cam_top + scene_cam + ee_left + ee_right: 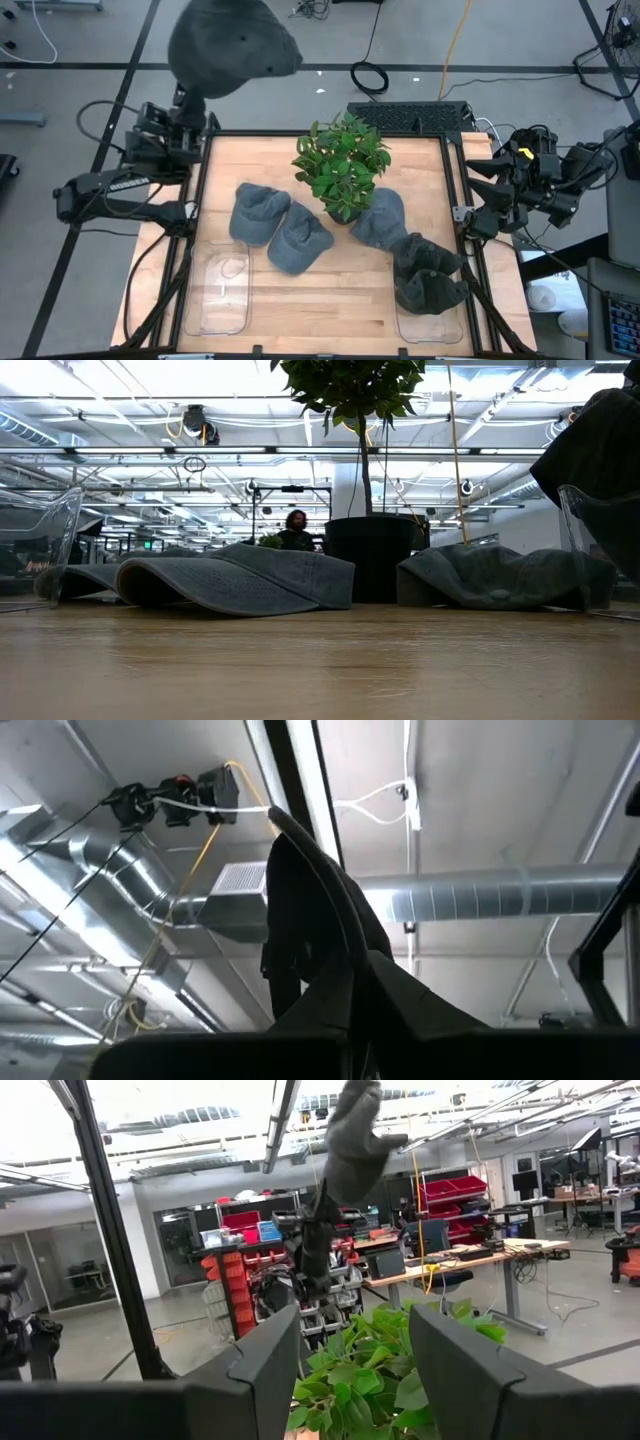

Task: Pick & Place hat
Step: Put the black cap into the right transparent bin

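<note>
My left claw point(360, 1050) is pinching a hat point(232, 45), raised high above the table's point(330, 290) far-left corner. Carrying step: next I move it rightward, high over the plant. My right claw point(352, 1370) waits spread, far right.

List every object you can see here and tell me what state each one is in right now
left gripper: shut on raised hat, held high off the table's far left corner
raised hat: hanging in the air
right gripper: open, empty, beside the table's right edge
three grey hats: lying flat on the table
dark hat: crumpled in the right clear bin
left clear bin: empty
potted plant: upright
</note>
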Controlling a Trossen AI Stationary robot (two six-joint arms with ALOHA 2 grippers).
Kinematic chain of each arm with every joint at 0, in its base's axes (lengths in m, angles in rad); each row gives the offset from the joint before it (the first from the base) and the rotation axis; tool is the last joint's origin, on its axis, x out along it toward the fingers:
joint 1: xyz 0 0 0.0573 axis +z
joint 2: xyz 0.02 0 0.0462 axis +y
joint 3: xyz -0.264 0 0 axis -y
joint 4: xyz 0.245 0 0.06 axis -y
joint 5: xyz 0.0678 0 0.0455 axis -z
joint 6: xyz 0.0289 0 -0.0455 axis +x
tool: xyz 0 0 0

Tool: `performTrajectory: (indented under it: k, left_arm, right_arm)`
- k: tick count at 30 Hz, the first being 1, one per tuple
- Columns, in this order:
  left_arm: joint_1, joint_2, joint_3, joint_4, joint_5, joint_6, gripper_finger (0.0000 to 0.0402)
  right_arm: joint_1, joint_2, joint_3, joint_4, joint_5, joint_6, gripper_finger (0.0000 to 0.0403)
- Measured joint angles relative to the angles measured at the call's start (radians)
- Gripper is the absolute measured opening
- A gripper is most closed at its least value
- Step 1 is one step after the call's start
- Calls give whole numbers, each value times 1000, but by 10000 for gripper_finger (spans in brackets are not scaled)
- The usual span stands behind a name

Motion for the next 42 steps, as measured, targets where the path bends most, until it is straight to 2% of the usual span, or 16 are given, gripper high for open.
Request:
performTrajectory:
  k: [5,12,19,24,28,32,38,42]
  left_arm:
    - [-27,48,130,-34,77,27,11]
    - [-118,148,343,-314,94,139,11]
    - [-216,293,489,-301,143,166,11]
    - [-282,388,534,-276,147,172,11]
    - [-325,427,565,-265,131,178,11]
    - [-355,466,590,-274,126,183,11]
    - [-379,482,601,-270,99,208,11]
    - [-393,493,601,-278,75,226,11]
  right_arm:
    - [0,0,0,0,0,0,181]
    - [0,0,0,1,0,0,181]
    - [0,4,19,26,2,-16,181]
    - [0,43,87,26,3,-176,181]
    - [8,103,175,23,8,-310,193]
    - [25,176,314,21,66,-413,228]
    - [44,285,555,-53,96,-409,287]
    - [48,360,726,-128,140,-366,312]
